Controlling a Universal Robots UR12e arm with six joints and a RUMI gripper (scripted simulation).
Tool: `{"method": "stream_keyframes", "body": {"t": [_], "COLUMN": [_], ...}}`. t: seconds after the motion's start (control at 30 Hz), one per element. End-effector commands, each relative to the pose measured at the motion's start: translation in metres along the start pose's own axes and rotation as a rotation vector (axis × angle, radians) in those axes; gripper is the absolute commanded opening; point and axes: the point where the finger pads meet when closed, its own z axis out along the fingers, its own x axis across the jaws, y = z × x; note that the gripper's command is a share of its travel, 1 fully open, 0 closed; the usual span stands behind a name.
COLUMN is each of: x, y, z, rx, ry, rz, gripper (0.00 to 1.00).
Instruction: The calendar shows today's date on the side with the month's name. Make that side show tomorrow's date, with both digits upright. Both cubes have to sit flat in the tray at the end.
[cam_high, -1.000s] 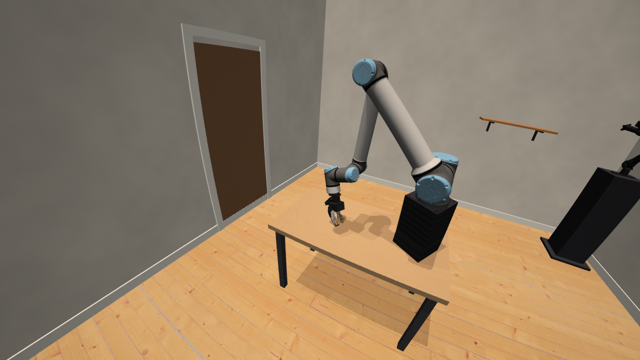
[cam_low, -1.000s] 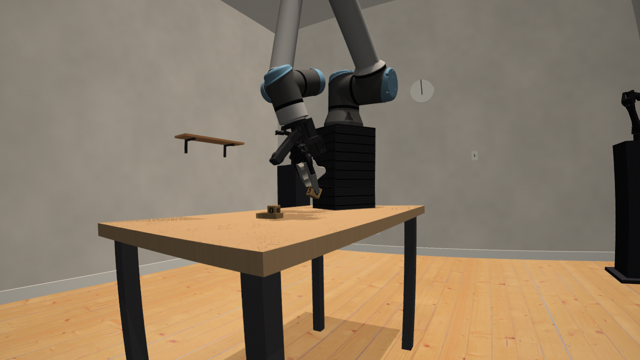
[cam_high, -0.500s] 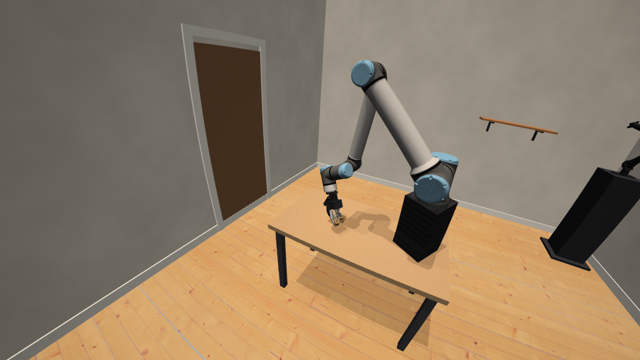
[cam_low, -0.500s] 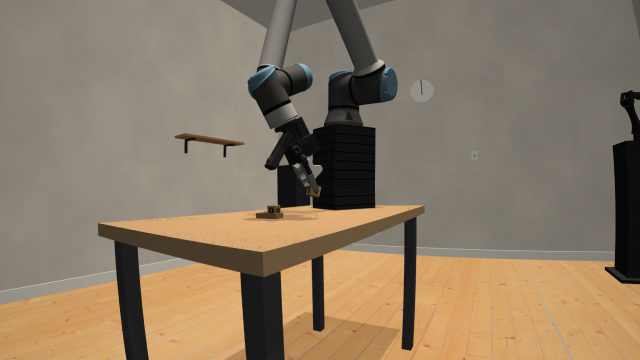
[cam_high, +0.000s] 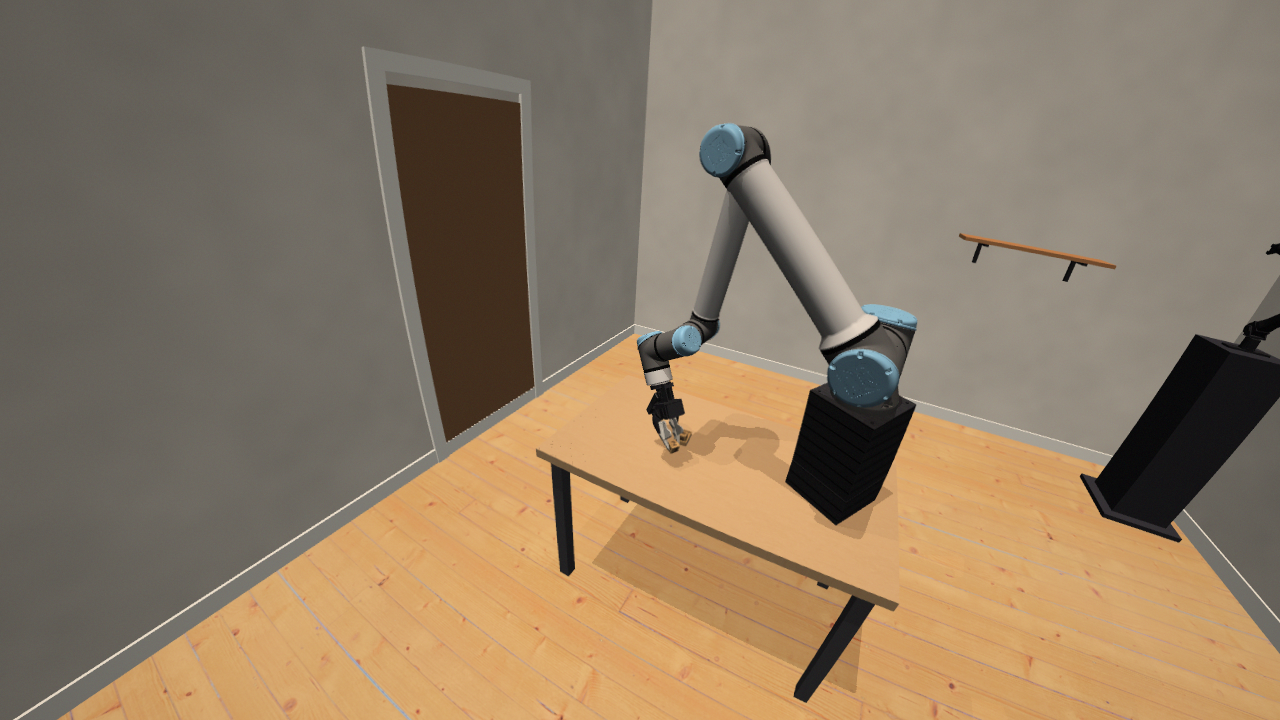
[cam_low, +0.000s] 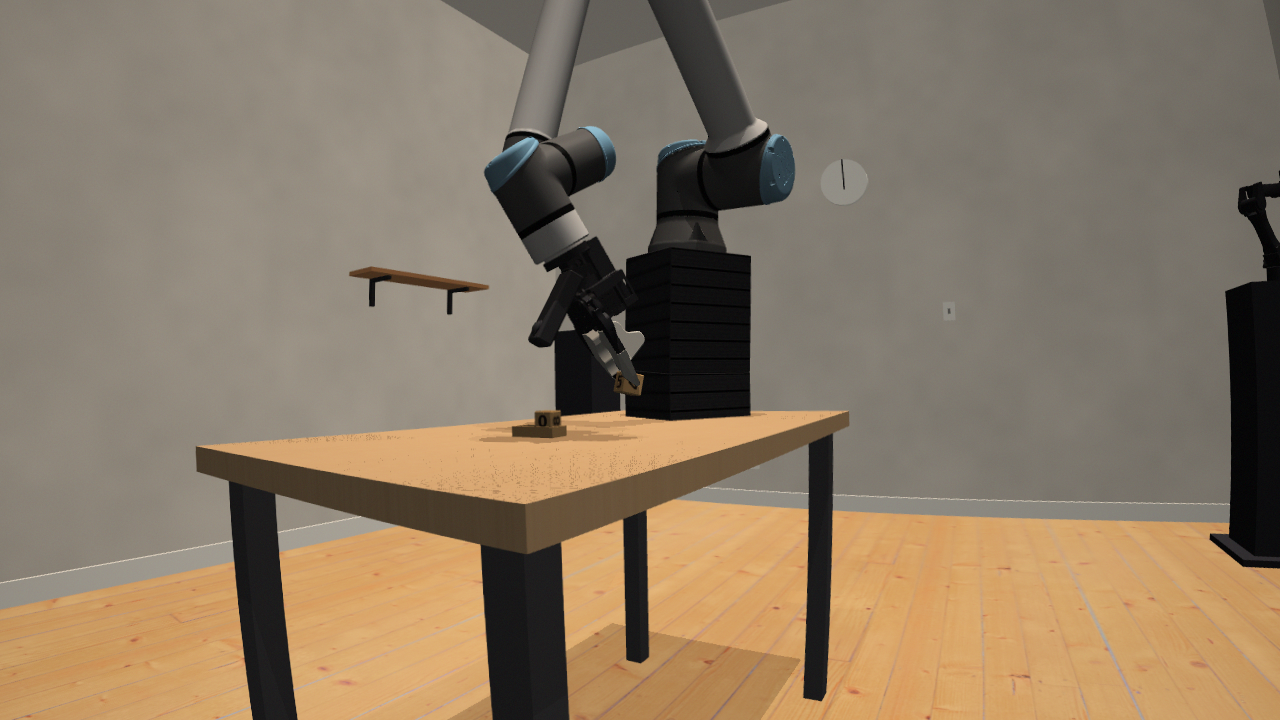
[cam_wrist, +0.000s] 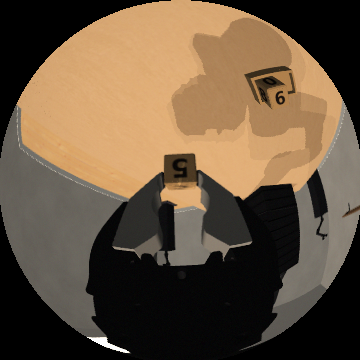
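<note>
The gripper (cam_wrist: 180, 186) is closed on a small wooden cube (cam_wrist: 179, 171), pinched between the tips of its two grey fingers. In the wrist view the face turned toward the camera carries a 5 that reads upside down. The exterior view shows this held cube (cam_low: 629, 385) lifted off the bench (cam_low: 501, 474), tilted, with the gripper angled downward and toward the arm's black pedestal (cam_low: 689, 331).

Beyond the fingertips and off to the right in the wrist view sits the second cube (cam_wrist: 274, 90), seated in the tray (cam_low: 538, 431) on the bench. A 6 shows on one of its sides and a 0 on another face beside it. In the exterior view this seated cube (cam_low: 546, 418) shows a 0 toward the camera and lies lower than the gripper and to its left, apart from the held cube. The slot next to it cannot be made out clearly at this size. The month's name cannot be read in any view.

The arm's shadow spreads over the bench around the tray. From the top view the gripper (cam_high: 673, 437) hangs over the bench's far half, to the left of the pedestal (cam_high: 850, 447).
</note>
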Motion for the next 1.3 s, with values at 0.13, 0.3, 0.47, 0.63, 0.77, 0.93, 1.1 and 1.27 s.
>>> {"method": "stream_keyframes", "body": {"t": [0.13, 0.3, 0.47, 0.63, 0.77, 0.93, 1.1, 1.27], "x": [-0.0001, -0.0003, -0.0009, -0.0012, -0.0011, -0.0009, -0.0009, -0.0009], "y": [-0.0038, -0.0037, -0.0031, -0.0028, -0.0024, -0.0019, -0.0021, -0.0031], "z": [-0.0004, -0.0018, -0.0022, -0.0021, -0.0026, -0.0022, -0.0021, -0.0005], "rx": [-0.131, -0.191, -0.209, -0.214, -0.213, -0.214, -0.214, -0.214], "ry": [-0.001, -0.003, -0.003, -0.002, -0.002, -0.002, -0.002, -0.002], "rz": [-0.001, 0.0, -0.001, -0.002, -0.002, -0.001, -0.002, -0.001], "gripper": [0.11, 0.11, 0.11, 0.11, 0.11, 0.11, 0.11, 0.11]}}
